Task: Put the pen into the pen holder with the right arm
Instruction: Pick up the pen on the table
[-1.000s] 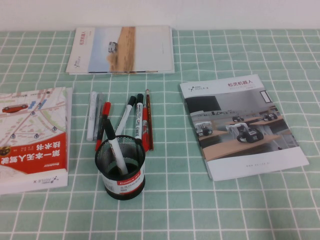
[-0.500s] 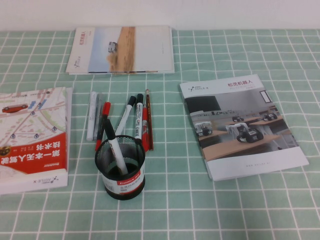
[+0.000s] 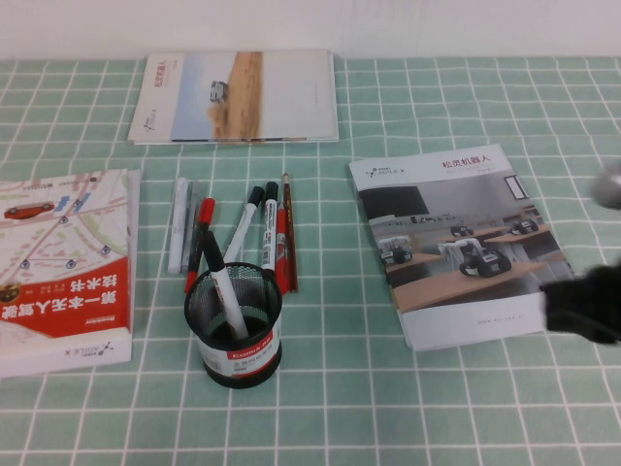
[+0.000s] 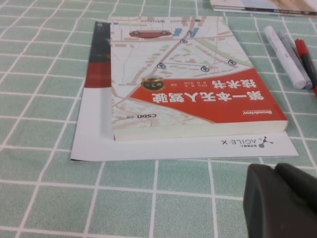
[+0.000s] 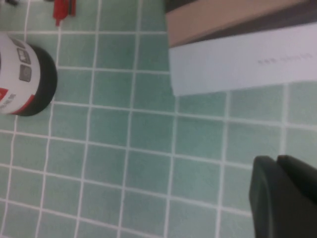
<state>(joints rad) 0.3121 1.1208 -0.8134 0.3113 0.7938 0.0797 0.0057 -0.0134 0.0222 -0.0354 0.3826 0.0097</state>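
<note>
The pen [image 3: 288, 230], a thin dark-red stick with a pale tip, lies on the cloth at the right end of a row of markers. The black mesh pen holder [image 3: 233, 325] stands just in front of the row with a black-capped white marker in it; it also shows in the right wrist view [image 5: 24, 74]. My right gripper [image 3: 580, 306] is a blurred black shape at the right edge, over the booklet's near corner and far from the pen. In its wrist view the right gripper [image 5: 276, 159] is shut and empty. My left gripper [image 4: 275, 169] is shut and empty near the red book.
A grey booklet [image 3: 466, 243] lies right of the pens. A red-and-white book [image 3: 63, 267] on a white sheet lies at the left. Another booklet [image 3: 238, 95] lies at the back. Several markers [image 3: 254, 223] lie beside the pen.
My right arm has come into the high view from the right edge, where no arm showed before. Pens, holder and books have not moved.
</note>
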